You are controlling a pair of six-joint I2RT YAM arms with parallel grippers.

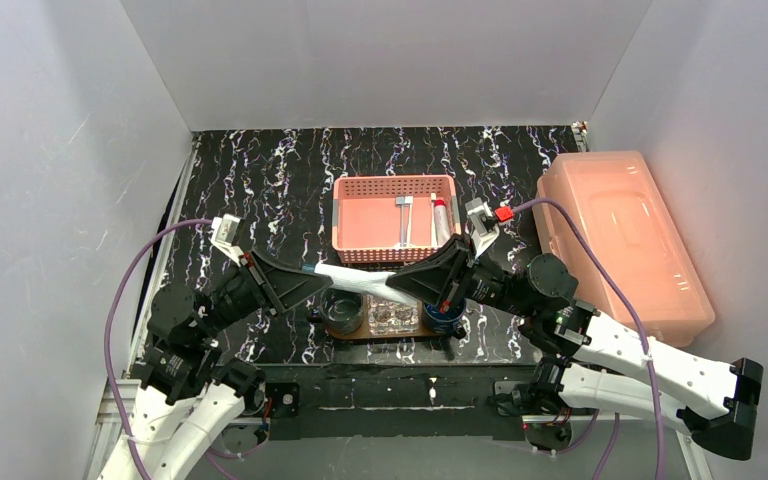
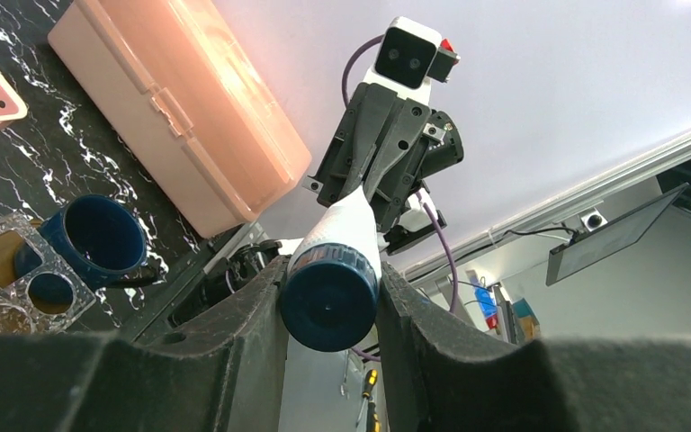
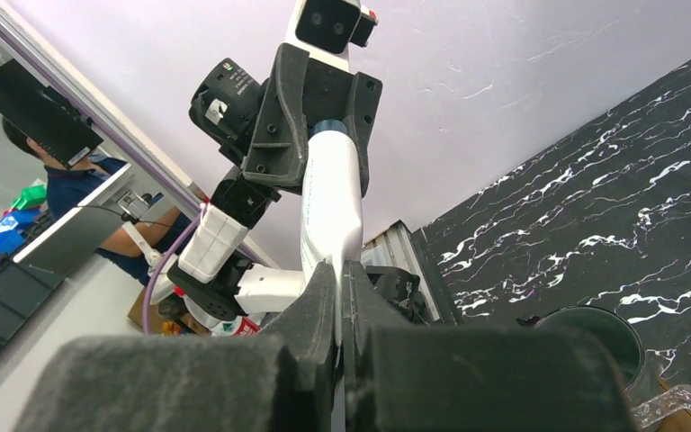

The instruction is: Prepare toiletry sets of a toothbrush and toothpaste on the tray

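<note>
I read this as a mid-air handover. My left gripper is clamped on the dark blue cap end of the white plastic toothpaste tube. The tube spans across to my right gripper, which is pinched tight on its flat crimped tail. Next, I judge, one side must let go so the other can lower the tube. The flat oval tray of dark brown wood sits lower centre in the overhead frame, just below the tube and apart from it, carrying a clear plastic holder.
</note>
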